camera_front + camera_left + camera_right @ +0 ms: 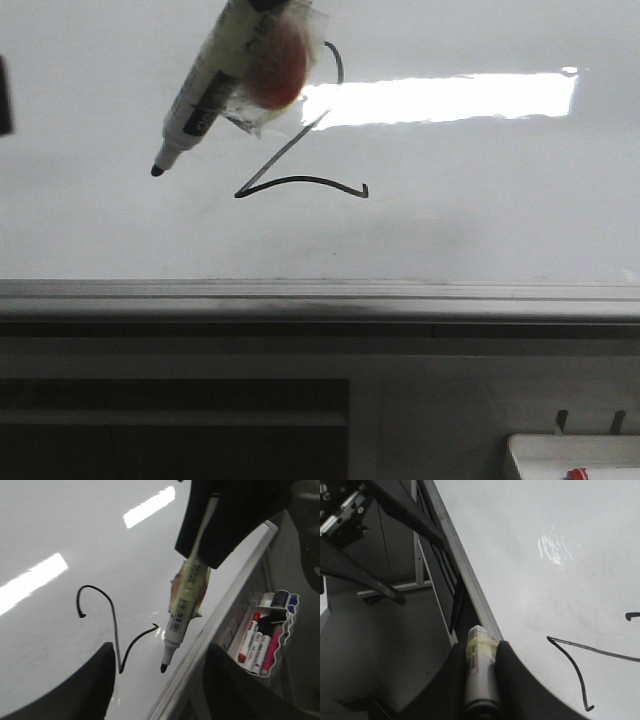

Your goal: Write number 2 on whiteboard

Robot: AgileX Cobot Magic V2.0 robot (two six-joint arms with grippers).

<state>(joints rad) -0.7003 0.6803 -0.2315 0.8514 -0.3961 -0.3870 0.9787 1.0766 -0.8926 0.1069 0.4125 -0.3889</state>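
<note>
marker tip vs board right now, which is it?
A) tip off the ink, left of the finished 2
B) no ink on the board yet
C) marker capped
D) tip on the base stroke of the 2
A: in the front view the uncapped marker has its tip left of the number 2, clear of the strokes drawn on the whiteboard.

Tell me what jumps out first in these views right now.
The finished number 2 stands black at the middle of the whiteboard, beside a bright glare. A capless marker hangs tilted just left of it, tip off the board, clamped in the right hand. A tray of spare markers hangs below the rail.
</note>
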